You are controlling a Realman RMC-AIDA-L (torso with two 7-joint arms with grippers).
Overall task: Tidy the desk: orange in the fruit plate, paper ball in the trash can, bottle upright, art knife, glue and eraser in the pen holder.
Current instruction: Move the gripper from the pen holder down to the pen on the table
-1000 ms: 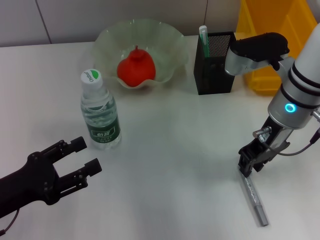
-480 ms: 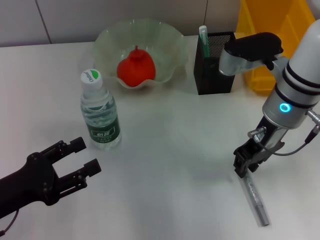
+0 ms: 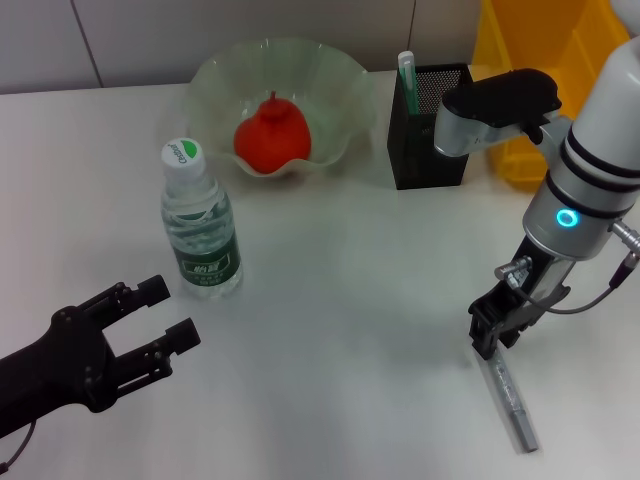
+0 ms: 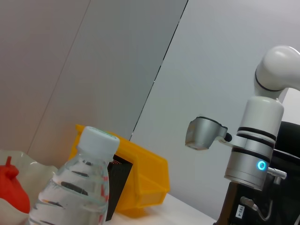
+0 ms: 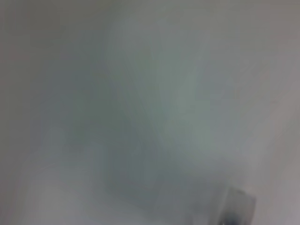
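One item is being worked: right gripper [image 3: 487,338] is sitting over the top end of the art knife [image 3: 510,398] at 5 o'clock on the desk [image 3: 350,270], jaws narrow, grasp unclear, likely for pen holder [image 3: 430,125] at 1 o'clock. Left gripper [image 3: 150,320] is idling at 8 o'clock, claw wide. Bottle [image 3: 200,225] is standing upright.

White desk [image 3: 330,260]; grey panelled wall [image 3: 200,30] behind.

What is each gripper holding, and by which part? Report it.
Left gripper: open, holding nothing. Right gripper: down at the far end of the art knife on the table; an actual grip cannot be told.
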